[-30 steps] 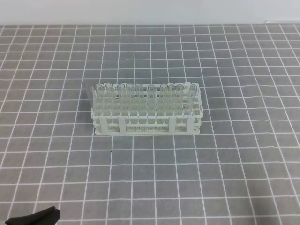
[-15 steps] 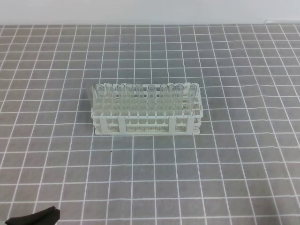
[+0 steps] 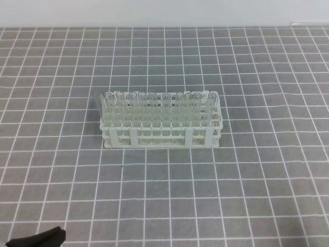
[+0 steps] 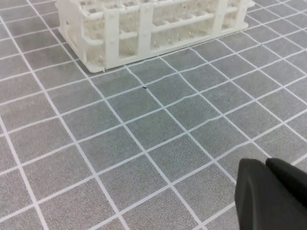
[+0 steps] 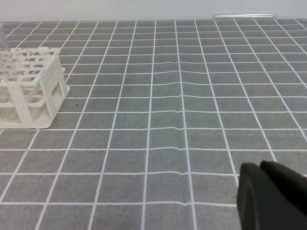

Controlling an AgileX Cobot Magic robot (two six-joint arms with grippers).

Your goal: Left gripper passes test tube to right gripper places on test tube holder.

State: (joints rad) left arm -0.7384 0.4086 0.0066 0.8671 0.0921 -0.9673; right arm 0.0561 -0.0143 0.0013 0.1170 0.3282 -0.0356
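Nothing has moved: both matte-black pincers (image 4: 265, 165) (image 5: 261, 167) stay closed, empty, apart from the white lattice test tube holder (image 3: 161, 131).

No readable text, labels, brands, numbers or signs in any view: the test tube holder (image 3: 162, 126) is plain white and the grey mat (image 3: 247, 195) carries only a white grid of lines.
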